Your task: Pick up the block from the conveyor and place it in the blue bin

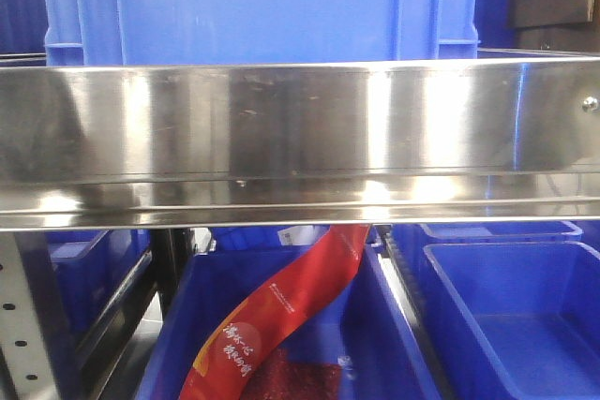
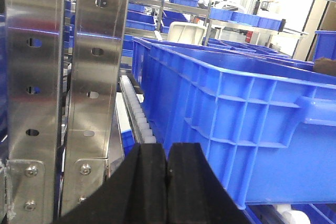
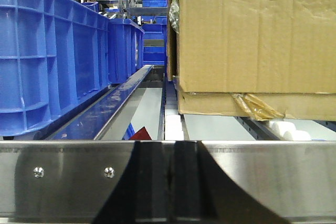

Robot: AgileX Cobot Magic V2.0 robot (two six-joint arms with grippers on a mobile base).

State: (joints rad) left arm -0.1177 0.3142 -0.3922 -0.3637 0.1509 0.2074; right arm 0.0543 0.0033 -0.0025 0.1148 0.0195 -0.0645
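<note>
The block and the conveyor are out of view in all three views. Blue bins show everywhere: a large one [image 1: 262, 7] on a steel shelf, open ones [image 1: 506, 316] below it, and I cannot tell which is the task's blue bin. My left gripper [image 2: 167, 148] is shut with nothing between its black fingers, right beside a big blue crate [image 2: 252, 124]. My right gripper [image 3: 169, 145] is also shut and empty, level with a steel shelf rail [image 3: 63, 177].
A wide steel shelf beam [image 1: 300, 138] crosses the front view. A red printed banner [image 1: 281, 316] hangs into a lower bin. Perforated steel uprights [image 2: 31, 77] and white rollers [image 2: 139, 119] stand left of the crate. A cardboard box [image 3: 252, 40] sits on the rack at right.
</note>
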